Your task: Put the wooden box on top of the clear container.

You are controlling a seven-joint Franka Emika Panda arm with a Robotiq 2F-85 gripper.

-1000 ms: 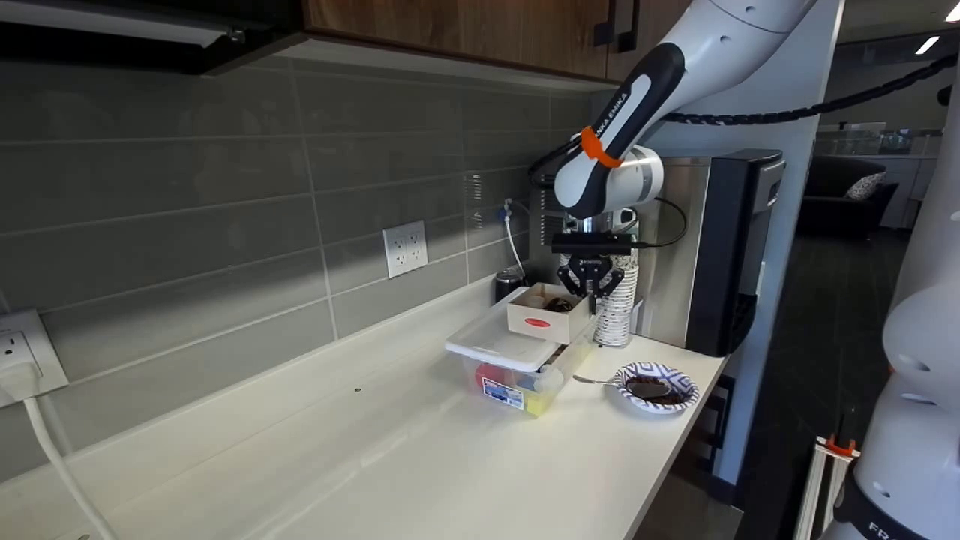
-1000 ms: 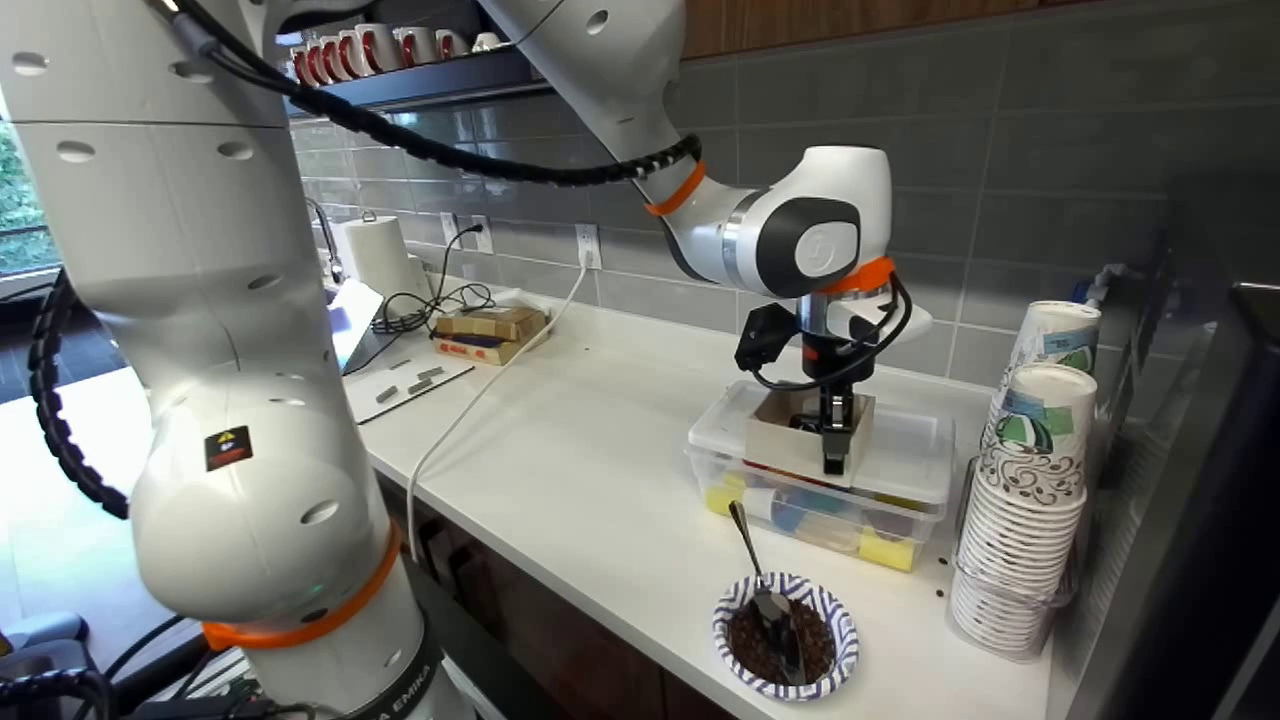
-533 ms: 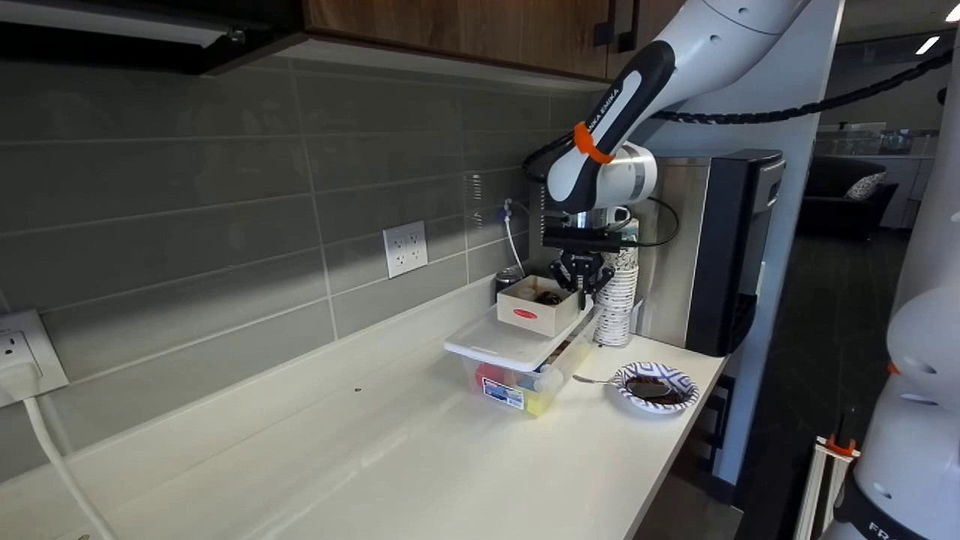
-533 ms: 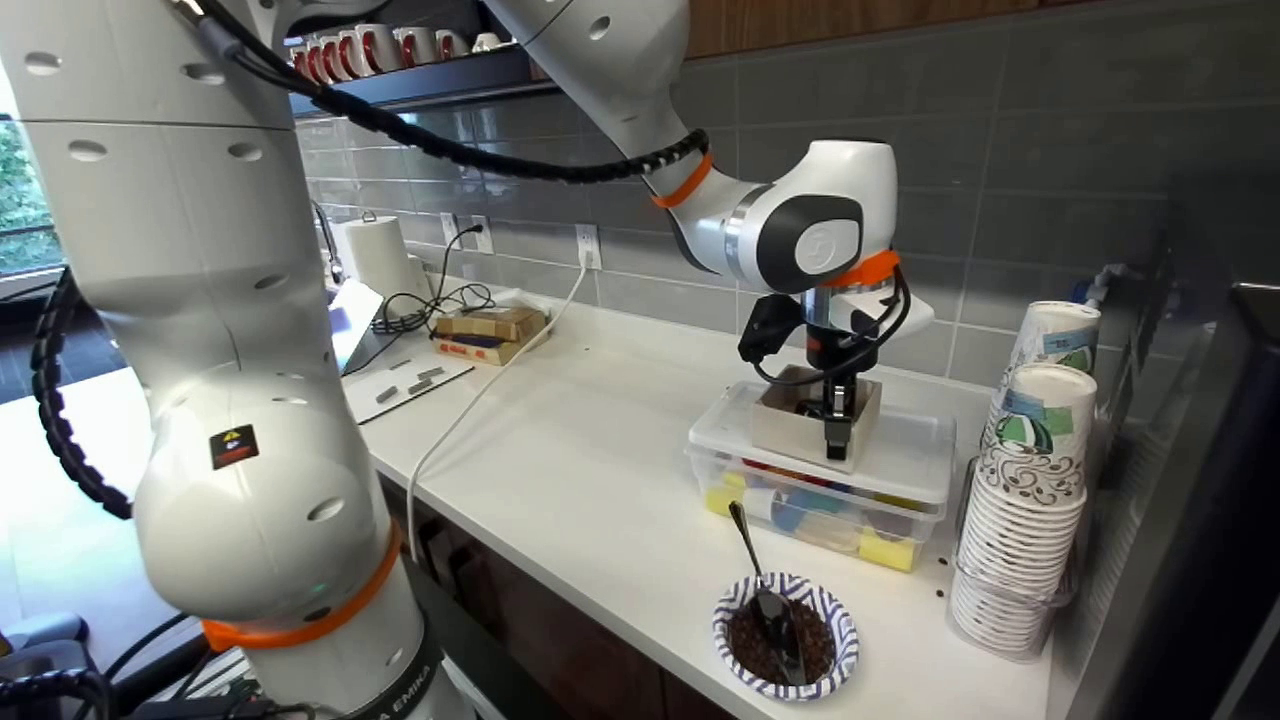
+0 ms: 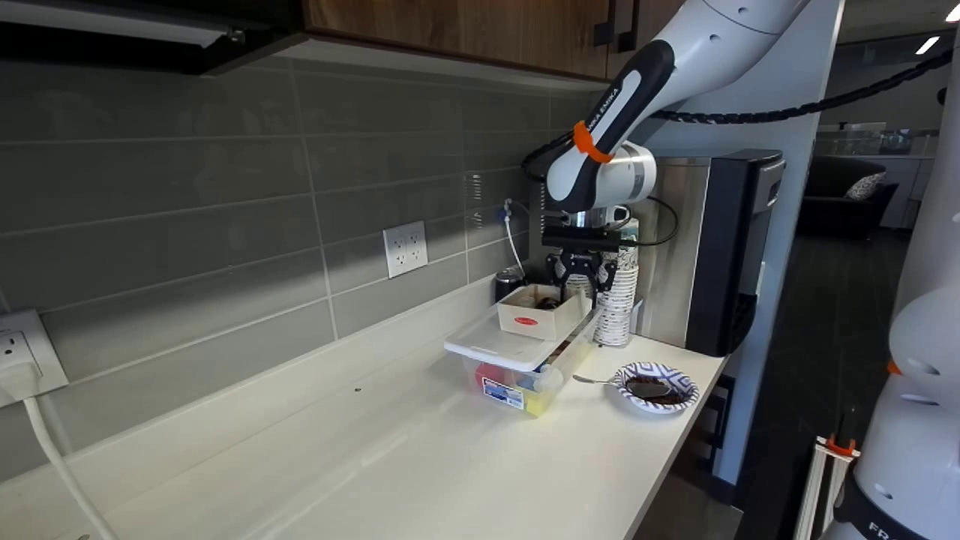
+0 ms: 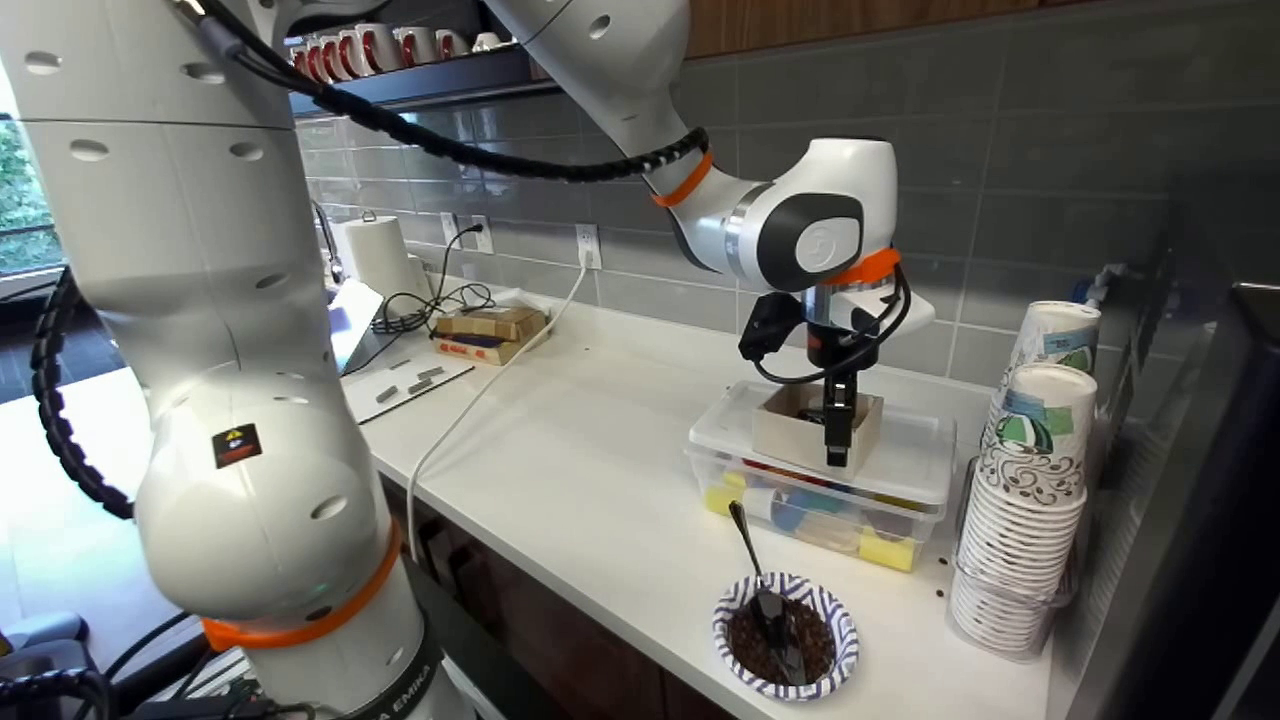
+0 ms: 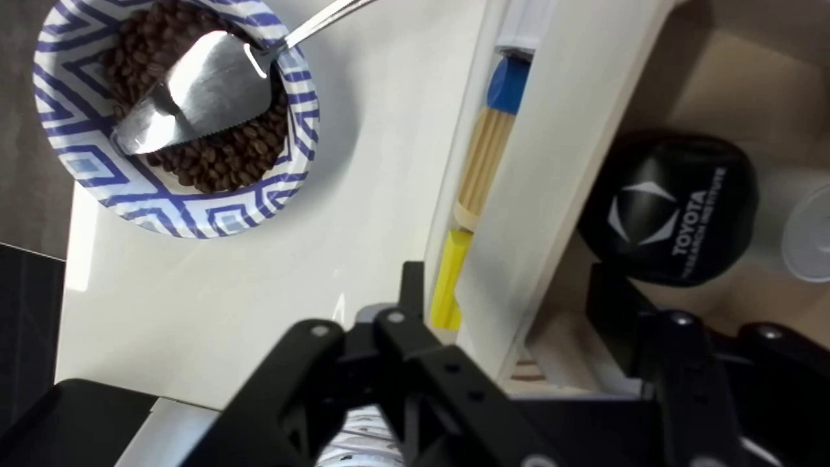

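Note:
The pale wooden box (image 5: 534,321) rests level on the white lid of the clear container (image 5: 499,394). In an exterior view the box (image 6: 790,438) sits around the middle of the lid, with container lid showing on both sides. My gripper (image 7: 507,282) is open, its fingers apart on either side of one box wall (image 7: 551,162). One finger (image 7: 412,285) is outside that wall and the other reaches inside, beside a black round item (image 7: 671,207). A gap shows between the wall and each finger. The outer finger hides part of the box in an exterior view.
A patterned bowl (image 6: 785,640) of coffee beans with a metal utensil stands near the counter's front edge. Tall stacks of paper cups (image 6: 1025,540) rise close beside the container. A dark can (image 5: 508,282) stands behind the box, near the tiled wall. A steel machine (image 5: 679,247) borders the counter's end.
The box first rose and shifted toward the wall with my gripper shut on its wall. Since then the fingers have spread and the box has dropped flat onto the lid. The arm barely moved lately.

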